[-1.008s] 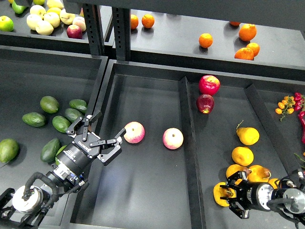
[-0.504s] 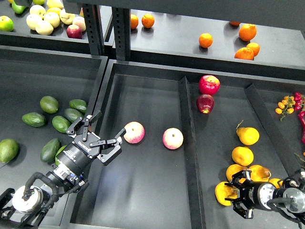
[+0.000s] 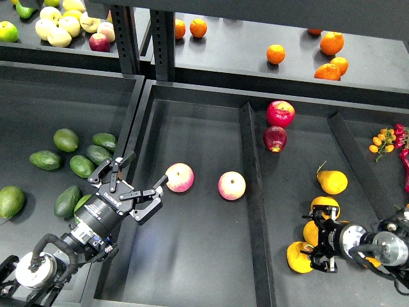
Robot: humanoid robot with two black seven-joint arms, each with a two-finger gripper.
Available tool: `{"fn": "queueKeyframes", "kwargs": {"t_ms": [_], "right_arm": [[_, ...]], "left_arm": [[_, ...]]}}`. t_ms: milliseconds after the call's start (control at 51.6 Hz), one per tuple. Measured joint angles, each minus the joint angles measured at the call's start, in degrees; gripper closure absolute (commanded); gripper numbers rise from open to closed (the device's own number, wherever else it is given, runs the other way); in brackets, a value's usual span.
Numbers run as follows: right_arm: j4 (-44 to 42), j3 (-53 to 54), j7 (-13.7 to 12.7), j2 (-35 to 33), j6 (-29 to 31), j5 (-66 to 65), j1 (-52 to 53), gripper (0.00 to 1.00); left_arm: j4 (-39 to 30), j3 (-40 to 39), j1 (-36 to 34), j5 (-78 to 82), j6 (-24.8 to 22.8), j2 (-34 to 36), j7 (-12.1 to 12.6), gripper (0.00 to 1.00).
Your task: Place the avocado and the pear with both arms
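Observation:
Several glossy green avocados (image 3: 82, 166) lie in the left bin; one (image 3: 78, 203) is partly hidden under my left arm. My left gripper (image 3: 148, 167) is open and empty, over the divider between the left and middle bins, with one fingertip close to a pink-yellow apple (image 3: 179, 177). Yellow-orange pears lie in the right bin (image 3: 332, 181) (image 3: 298, 258). My right gripper (image 3: 314, 245) points left among them; its dark fingers look spread around a pear (image 3: 311, 231) that is partly hidden. Some pears are brownish near the stem.
A second apple (image 3: 231, 185) lies in the middle bin, and red apples (image 3: 280, 113) at the back of the right bin. A larger pale green fruit (image 3: 11, 200) lies at the far left. Raised dividers (image 3: 252, 192) separate the bins. The back shelf holds oranges (image 3: 275, 54) and light fruit.
My right gripper has moved up and to the right, from the lowest pear into the pear cluster. My left gripper has drawn back slightly down and left, still open.

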Motion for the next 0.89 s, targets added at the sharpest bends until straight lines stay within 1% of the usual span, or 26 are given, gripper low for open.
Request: {"fn": "queueKeyframes", "kwargs": {"t_ms": [39, 213, 524, 659, 776, 834, 892], "right_arm": [[0.00, 0.71, 0.00, 0.14, -0.21, 0.00, 0.64, 0.01], [-1.80, 6.11, 0.00, 2.44, -0.35, -0.24, 1.86, 0.01], [-8.85, 25.67, 0.00, 14.86, 0.25, -0.36, 0.83, 0.01], [-11.48, 35.24, 0.00, 22.06, 0.99, -0.36, 0.05, 0.01], [-13.42, 41.80, 0.00, 27.64, 3.33, -0.36, -1.58, 0.01], [-14.99, 44.19, 0.01, 30.49, 5.93, -0.37, -2.66, 0.01], [-17.11, 45.31, 0.00, 32.30, 9.89, -0.37, -3.66, 0.01]], "left_arm": [[0.00, 0.01, 0.05, 0.02, 0.00, 0.00, 0.00, 0.01], [0.01, 0.14, 0.08, 1.45, 0.00, 0.00, 0.00, 0.01], [0.78, 0.66, -2.68, 2.55, 0.00, 0.00, 0.00, 0.01], [1.37, 0.67, -4.98, 2.71, 0.00, 0.00, 0.00, 0.01], [1.66, 0.66, -7.13, 2.87, 0.00, 0.00, 0.00, 0.01], [1.76, 0.50, -7.96, 2.90, 0.00, 0.00, 0.00, 0.01], [1.80, 0.19, -8.69, 2.90, 0.00, 0.00, 0.00, 0.01]]}}
